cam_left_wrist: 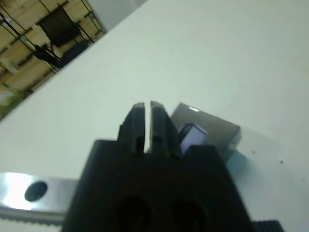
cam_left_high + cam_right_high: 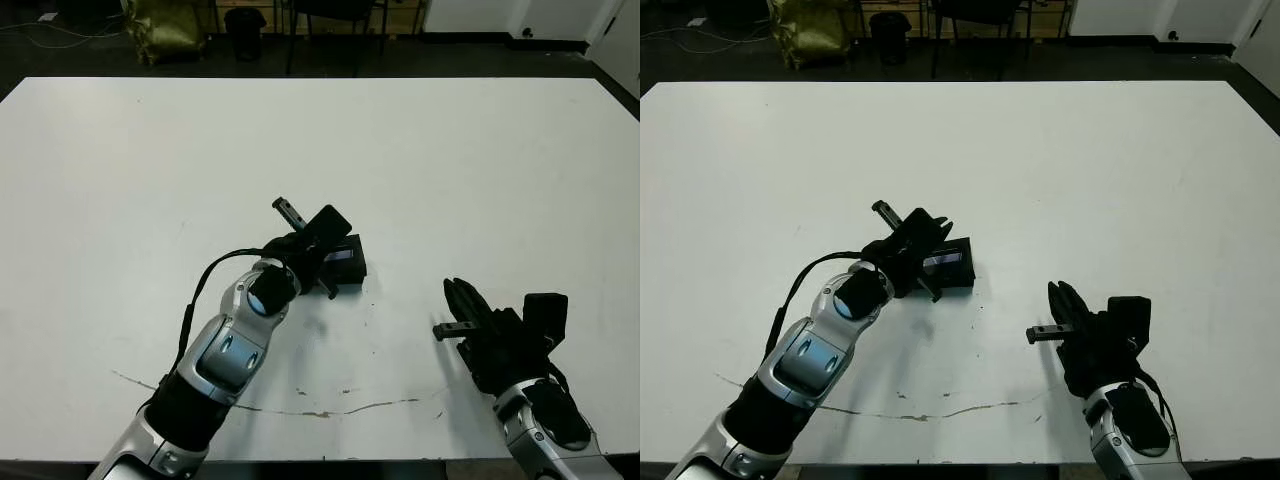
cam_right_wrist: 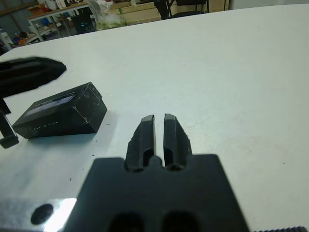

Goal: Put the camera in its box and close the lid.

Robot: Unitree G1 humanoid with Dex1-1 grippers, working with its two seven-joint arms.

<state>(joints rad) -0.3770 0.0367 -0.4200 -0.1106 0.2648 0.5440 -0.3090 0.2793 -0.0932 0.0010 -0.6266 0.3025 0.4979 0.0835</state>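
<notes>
It looked like a workshop or lab: wooden shelving (image 3: 72,9) cluttered with gear, black chairs (image 1: 60,26), and a big white table (image 2: 450,160).

Bright even overhead light, soft shadows on the white table (image 2: 480,160); left wrist view blurred.

One closed box (image 3: 60,111), two grippers, one table (image 2: 450,160)

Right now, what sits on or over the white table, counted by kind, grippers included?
Black box with its lid on: 1
Robot grippers: 2 (left gripper, right gripper)
Total: 3
</notes>
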